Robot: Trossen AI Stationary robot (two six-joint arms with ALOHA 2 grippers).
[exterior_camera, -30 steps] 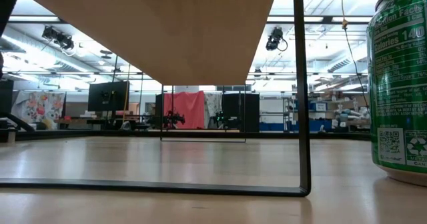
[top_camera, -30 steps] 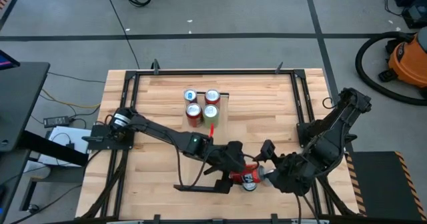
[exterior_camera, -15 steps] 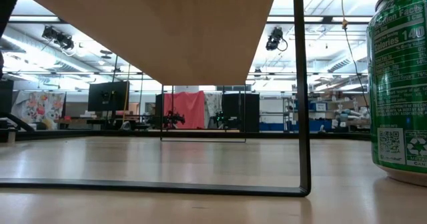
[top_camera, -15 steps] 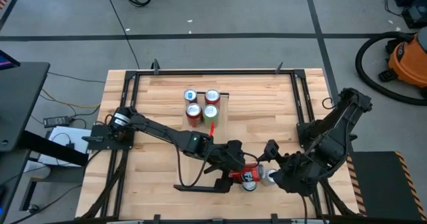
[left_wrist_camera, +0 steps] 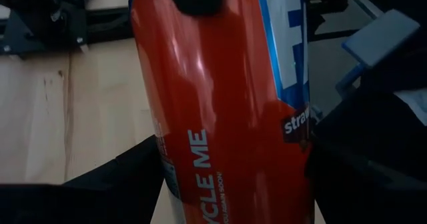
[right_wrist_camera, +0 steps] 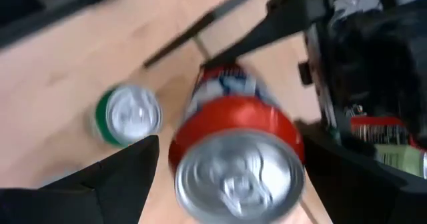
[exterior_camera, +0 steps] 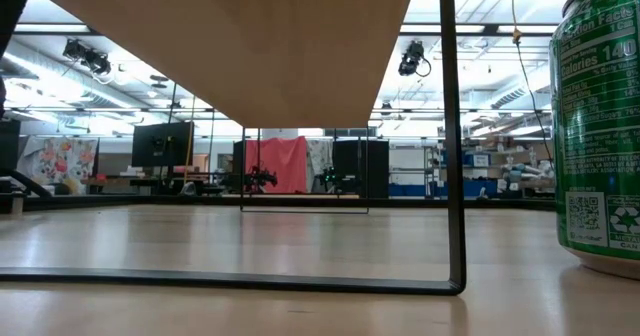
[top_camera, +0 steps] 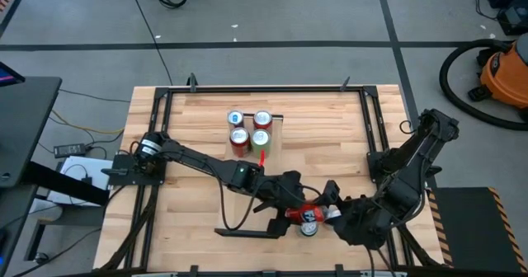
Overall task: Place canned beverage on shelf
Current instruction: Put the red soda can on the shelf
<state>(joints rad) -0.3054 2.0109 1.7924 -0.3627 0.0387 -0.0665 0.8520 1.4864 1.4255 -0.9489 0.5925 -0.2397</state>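
Observation:
My left gripper [top_camera: 295,211] is shut on a red can [top_camera: 312,215] above the table's near edge, just right of the shelf [top_camera: 247,219]. The can lies tilted, its silver top [right_wrist_camera: 237,174] toward my right gripper [top_camera: 332,211]. That gripper is open, with a finger on each side of the can's top end; whether they touch it, I cannot tell. A green can [right_wrist_camera: 127,114] stands on the table under the red one. The low view shows the shelf's underside [exterior_camera: 230,46] and its black leg [exterior_camera: 450,136]. My left gripper pinches the red can's side wall [left_wrist_camera: 200,164] between its two fingers [left_wrist_camera: 113,184], toward the can's bottom end. The fingers come slanting down from the table's left and lie across the can. The can is lifted clear of the table, tilted, top end toward the table's right.
Several cans [top_camera: 250,129] stand in a block on the far end of the shelf. The green can [exterior_camera: 600,126] stands close beside the shelf's leg. A black frame [top_camera: 264,89] runs round the table. Bare wood lies to the far right.
My right gripper has sunk a little and closed in around the red can's top end, staying open. The left gripper and the can have kept still.

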